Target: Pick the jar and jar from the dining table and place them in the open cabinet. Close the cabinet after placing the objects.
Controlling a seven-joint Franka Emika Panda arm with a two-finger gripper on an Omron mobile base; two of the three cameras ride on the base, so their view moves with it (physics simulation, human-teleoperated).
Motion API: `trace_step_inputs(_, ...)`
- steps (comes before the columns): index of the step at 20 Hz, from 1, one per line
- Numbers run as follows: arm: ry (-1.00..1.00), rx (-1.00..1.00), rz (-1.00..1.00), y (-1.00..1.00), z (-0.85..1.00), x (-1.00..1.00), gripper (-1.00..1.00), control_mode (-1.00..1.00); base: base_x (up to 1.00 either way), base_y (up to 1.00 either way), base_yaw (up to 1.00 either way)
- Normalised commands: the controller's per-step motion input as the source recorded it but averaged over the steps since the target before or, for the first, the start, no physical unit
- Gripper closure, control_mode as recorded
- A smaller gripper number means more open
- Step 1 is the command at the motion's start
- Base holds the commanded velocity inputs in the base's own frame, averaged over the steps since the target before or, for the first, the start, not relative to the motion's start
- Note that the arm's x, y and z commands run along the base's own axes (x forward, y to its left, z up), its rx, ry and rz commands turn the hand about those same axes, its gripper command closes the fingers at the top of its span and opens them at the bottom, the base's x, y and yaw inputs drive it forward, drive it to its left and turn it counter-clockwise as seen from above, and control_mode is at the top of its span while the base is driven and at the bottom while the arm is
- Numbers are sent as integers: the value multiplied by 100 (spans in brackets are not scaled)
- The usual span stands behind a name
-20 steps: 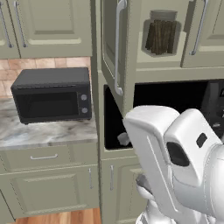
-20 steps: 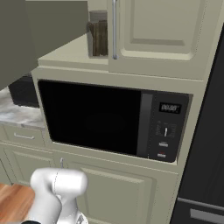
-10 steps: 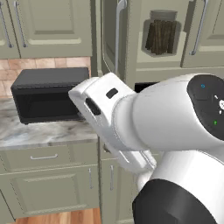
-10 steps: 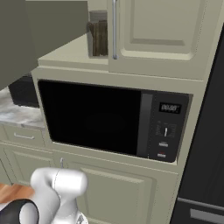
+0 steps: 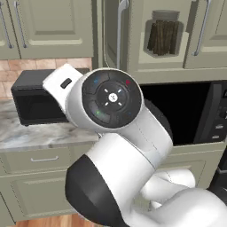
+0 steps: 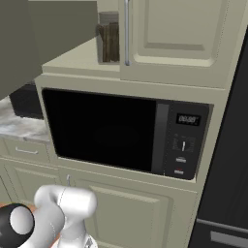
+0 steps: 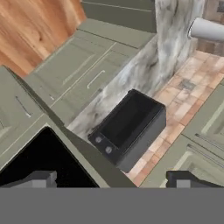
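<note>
You've got one glass jar (image 5: 165,36) of dark brown sticks in the open cabinet (image 5: 146,71). Two microwaves: one small black countertop microwave (image 5: 33,99) on the marble table (image 5: 40,135), one big built-in microwave (image 6: 126,133). One drawer front (image 5: 42,158) with a thin silver handle. One tool (image 7: 111,179), two fingertips (image 7: 37,179).

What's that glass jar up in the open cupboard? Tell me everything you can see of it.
The jar is a clear glass cylinder with a slightly narrower top, packed with dark brown sticks standing upright. It stands upright on the floor of the open sage-green cabinet, above the built-in black microwave. From the right base view it sits just behind the edge of the neighbouring door with the silver bar handle. Nothing but the shelf touches it.
</note>
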Motion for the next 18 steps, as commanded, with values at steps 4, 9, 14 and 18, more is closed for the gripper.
trace_step_inputs(4, -33, -22, -14, 20, 0, 36, -100, -100, 0, 0, 0)
trace_step_inputs(9, -23, -14, -12, 0, 0, 49, -100, -100, 0, 0, 0)
trace_step_inputs(14, -17, -11, -10, -1, -7, 33, -100, -100, 0, 0, 0)
trace_step_inputs(18, -23, -15, -9, 0, -9, 31, -100, -100, 0, 0, 0)
